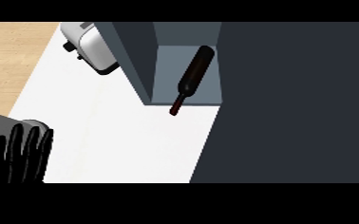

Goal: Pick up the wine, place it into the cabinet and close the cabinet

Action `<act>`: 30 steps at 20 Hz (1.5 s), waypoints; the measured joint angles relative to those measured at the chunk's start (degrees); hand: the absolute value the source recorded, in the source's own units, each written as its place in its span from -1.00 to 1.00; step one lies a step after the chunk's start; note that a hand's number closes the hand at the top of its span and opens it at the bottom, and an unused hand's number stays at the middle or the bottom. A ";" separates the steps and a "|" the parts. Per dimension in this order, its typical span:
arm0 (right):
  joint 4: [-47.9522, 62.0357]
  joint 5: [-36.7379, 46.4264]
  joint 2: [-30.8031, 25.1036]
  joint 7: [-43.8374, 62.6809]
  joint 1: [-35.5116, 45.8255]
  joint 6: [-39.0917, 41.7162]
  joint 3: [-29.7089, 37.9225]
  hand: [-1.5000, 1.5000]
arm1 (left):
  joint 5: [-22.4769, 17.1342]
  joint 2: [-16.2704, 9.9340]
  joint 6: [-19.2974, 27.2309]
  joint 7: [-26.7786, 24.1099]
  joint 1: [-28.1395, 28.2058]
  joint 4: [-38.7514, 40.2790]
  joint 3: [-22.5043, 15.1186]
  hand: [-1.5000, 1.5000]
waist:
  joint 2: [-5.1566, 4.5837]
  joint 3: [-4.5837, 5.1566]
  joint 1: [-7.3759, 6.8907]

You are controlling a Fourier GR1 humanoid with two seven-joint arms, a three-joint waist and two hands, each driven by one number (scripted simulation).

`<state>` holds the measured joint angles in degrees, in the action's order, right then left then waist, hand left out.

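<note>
The wine [194, 76] lay inside the cabinet [140, 57], neck poking past the edge over the bench [105, 137]. My left hand [24, 154] rested spread. I judged closing might catch the neck.

Only the left hand [24, 154] visible, at the lower left edge: black all over, with long, slender, glossy fingers [36, 147] set side by side, thin pale highlights along their lengths. Behind the fingers, a rounded dark grey knuckle housing, slightly lighter than the fingers themselves. No markings, cables or screws discernible.
</note>
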<state>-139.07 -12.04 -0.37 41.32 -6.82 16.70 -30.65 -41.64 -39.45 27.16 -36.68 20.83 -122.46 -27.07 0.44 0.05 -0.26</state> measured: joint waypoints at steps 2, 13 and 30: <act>0.10 0.69 0.34 0.74 0.84 -1.67 -2.67 1.00 | -1.52 -0.67 -2.55 -0.82 1.61 1.10 2.46 -1.00 | 0.01 0.03 -0.02; -0.35 11.80 -1.65 0.54 4.82 -16.99 -14.25 1.00 | -6.95 -4.51 -11.22 0.42 4.90 3.13 13.11 -1.00 | 0.12 0.10 0.18; 3.87 16.97 -9.57 2.40 27.48 -36.78 -20.25 1.00 | -12.38 -5.29 -17.69 6.39 1.90 4.25 19.01 -1.00 | -0.36 0.15 -1.03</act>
<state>-135.20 4.93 -9.95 43.72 20.66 -20.08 -50.90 -54.02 -44.75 9.47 -30.28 22.73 -118.22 -8.06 0.08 0.21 -1.29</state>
